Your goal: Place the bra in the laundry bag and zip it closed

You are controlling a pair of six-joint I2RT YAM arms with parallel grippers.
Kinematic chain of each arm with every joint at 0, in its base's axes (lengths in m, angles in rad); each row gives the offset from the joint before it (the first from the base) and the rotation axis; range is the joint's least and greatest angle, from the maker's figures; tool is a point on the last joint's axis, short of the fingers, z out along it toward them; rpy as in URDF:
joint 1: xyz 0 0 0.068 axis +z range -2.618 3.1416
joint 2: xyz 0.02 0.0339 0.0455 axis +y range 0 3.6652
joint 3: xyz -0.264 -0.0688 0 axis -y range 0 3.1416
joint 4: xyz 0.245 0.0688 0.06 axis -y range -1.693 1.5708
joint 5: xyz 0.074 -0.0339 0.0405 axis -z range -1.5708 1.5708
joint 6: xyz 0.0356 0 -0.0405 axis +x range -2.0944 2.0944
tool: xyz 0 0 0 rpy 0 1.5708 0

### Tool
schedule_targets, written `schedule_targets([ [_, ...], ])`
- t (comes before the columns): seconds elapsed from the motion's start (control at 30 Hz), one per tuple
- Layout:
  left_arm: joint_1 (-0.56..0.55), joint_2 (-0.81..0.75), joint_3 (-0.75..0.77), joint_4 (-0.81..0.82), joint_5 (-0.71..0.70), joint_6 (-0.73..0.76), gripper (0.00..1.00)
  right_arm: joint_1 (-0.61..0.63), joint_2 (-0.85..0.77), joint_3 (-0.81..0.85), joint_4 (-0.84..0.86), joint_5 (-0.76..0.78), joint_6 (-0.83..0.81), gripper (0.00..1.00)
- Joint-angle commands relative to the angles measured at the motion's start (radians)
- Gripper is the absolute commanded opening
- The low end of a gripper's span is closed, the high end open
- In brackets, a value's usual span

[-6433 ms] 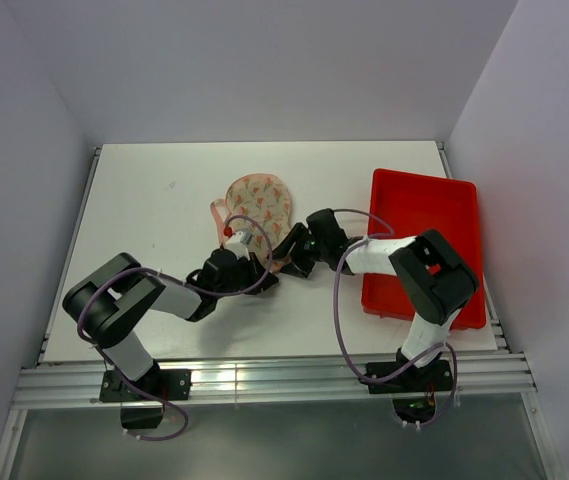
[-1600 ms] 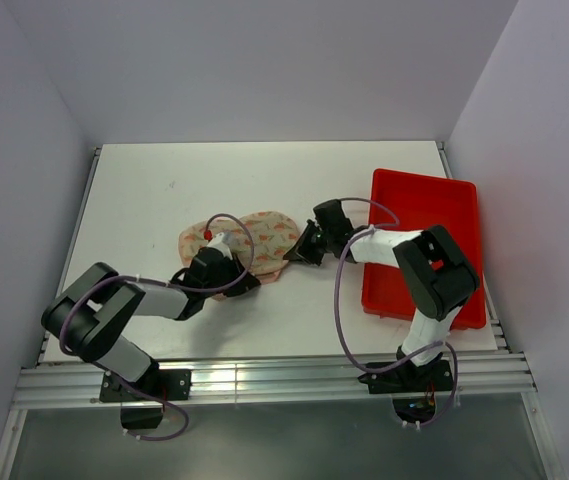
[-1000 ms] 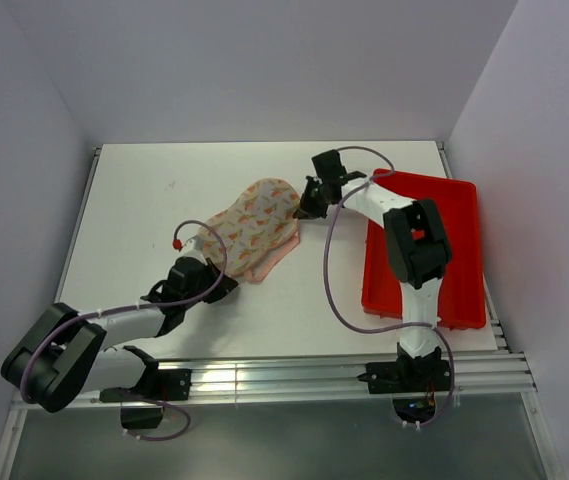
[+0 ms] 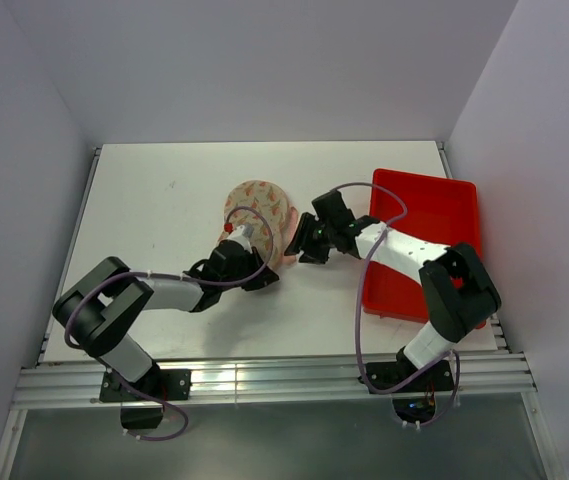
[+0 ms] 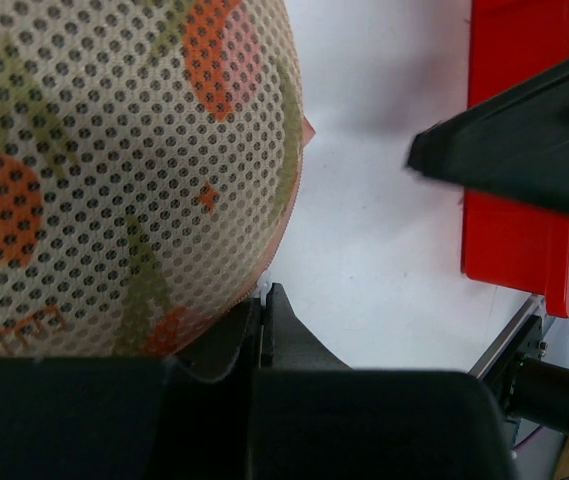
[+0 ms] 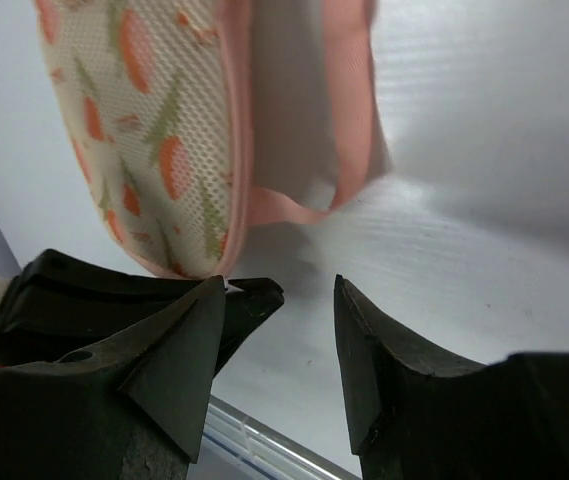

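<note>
Laundry bag (image 4: 264,200) folded shut; right claw (image 6: 279,300) released.

1. A beige-pink mesh laundry bag (image 4: 258,208) with small orange-red and green print shows from above as one round dome, its lobes folded together.
2. It sits near the middle of the white bench (image 4: 154,200).
3. A pink zipper rim edges the dome, and a pink fabric band (image 6: 356,150) loops out from that rim onto the bench.
4. Its near edge is pinched in the closed jaws of the left gripper (image 5: 264,296).
</note>
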Motion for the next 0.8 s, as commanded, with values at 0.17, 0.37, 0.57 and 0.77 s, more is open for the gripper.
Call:
schedule_targets([
  [0.17, -0.022, 0.034, 0.055, 0.054, 0.07, 0.042, 0.0, 0.028, -0.007, -0.124, 0.268, -0.018, 0.218, 0.56],
  [0.37, -0.022, 0.03, 0.046, 0.053, 0.074, 0.05, 0.0, 0.042, 0.002, -0.181, 0.358, 0.007, 0.298, 0.59],
  [0.57, -0.022, 0.04, 0.054, 0.056, 0.084, 0.053, 0.0, 0.064, 0.04, -0.213, 0.432, -0.028, 0.347, 0.59],
  [0.77, -0.022, 0.041, 0.051, 0.056, 0.087, 0.054, 0.0, 0.077, 0.086, -0.215, 0.473, -0.042, 0.373, 0.57],
])
